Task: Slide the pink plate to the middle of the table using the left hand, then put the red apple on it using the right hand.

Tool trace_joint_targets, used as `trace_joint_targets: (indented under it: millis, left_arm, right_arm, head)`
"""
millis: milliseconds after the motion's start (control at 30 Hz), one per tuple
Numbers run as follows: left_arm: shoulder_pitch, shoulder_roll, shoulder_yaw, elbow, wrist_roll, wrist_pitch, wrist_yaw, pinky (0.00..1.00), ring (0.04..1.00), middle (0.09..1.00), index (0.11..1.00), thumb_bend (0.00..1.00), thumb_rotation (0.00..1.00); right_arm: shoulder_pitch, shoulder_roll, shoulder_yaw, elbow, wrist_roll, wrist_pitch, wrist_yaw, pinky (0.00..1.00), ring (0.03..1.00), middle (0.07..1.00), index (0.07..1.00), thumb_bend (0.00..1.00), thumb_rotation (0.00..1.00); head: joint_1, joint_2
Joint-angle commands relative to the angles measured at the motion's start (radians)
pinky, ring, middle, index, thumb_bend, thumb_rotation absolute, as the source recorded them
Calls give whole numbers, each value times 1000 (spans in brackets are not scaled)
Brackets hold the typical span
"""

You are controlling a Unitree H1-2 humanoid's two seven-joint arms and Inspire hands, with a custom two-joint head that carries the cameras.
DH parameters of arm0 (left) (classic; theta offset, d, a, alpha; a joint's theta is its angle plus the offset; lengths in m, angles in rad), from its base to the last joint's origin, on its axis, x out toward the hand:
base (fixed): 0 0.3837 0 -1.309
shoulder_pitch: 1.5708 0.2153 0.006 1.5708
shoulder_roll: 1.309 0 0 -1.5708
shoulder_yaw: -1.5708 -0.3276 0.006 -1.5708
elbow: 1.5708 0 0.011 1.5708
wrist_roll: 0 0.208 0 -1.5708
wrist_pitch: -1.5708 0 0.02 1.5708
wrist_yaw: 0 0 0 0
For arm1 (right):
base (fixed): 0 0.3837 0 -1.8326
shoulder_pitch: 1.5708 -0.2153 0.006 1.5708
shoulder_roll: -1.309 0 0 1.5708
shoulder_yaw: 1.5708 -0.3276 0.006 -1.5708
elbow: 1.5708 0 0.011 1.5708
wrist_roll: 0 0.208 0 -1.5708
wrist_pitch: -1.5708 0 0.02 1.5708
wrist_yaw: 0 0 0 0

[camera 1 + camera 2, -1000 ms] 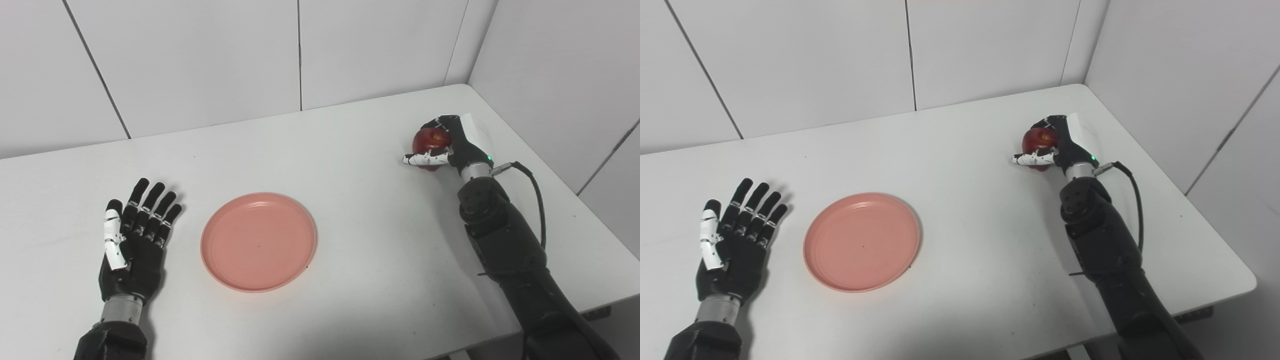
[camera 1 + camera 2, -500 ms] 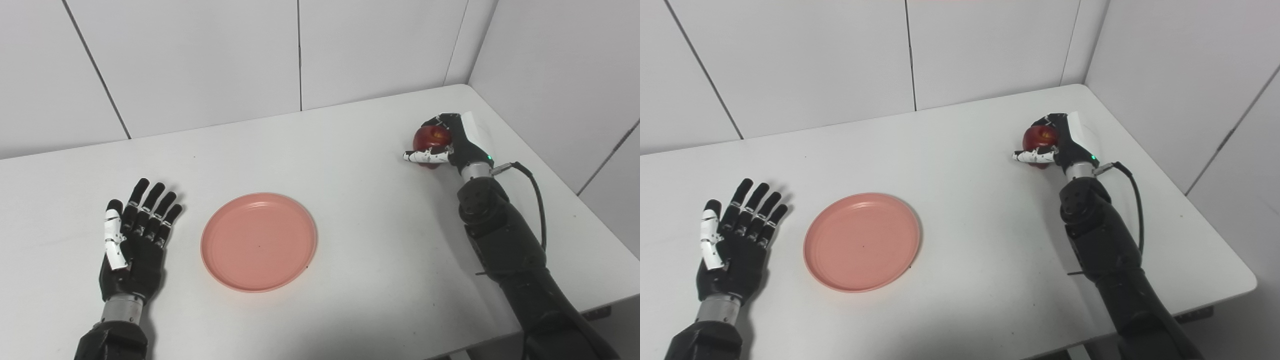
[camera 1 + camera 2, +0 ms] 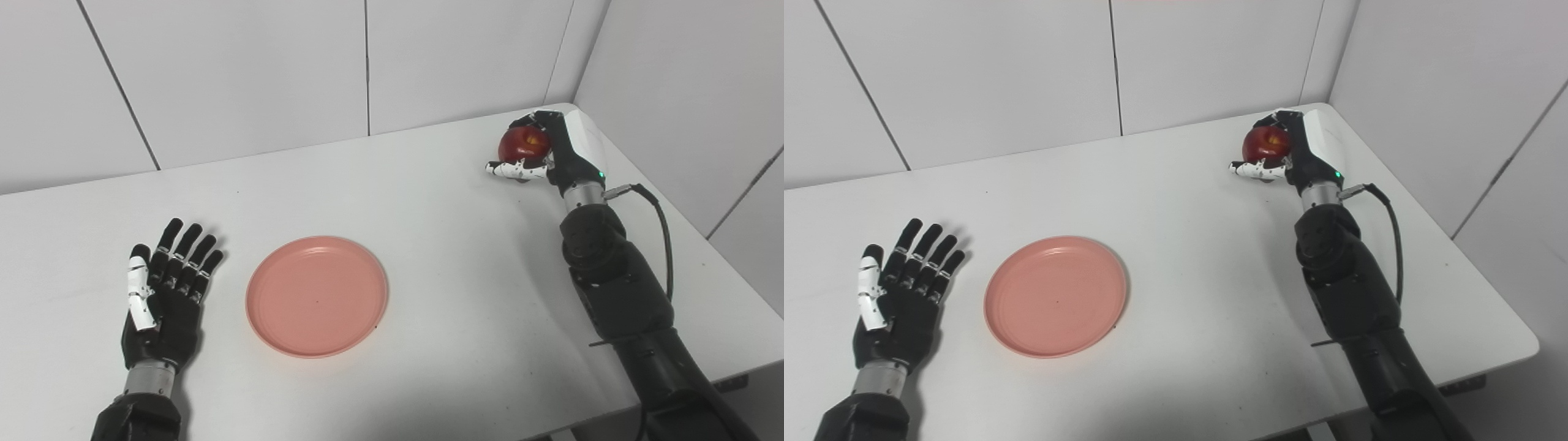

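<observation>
Red apple (image 3: 519, 143) wrapped in the right hand (image 3: 554, 153), black fingers curled over the top, white thumb tucked underneath, and it's held clear above the white table (image 3: 429, 233) near the far right corner! Out from there, well apart, the pink plate (image 3: 316, 296) sits bare around the middle of the table, a touch left of centre. Just beside it on the left, the left hand (image 3: 162, 294) lies flat, palm up, fingers spread, holding nothing.
</observation>
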Motion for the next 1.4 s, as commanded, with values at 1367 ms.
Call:
trace_joint_targets:
  millis: [1367]
  left_arm:
    - [46,-114,-82,-66,157,6,113,872,871,883,870,382,1000]
  right_arm:
    - [-100,318,352,-190,-140,-110,138,289,369,458,485,517,130]
  head:
    - [336,12]
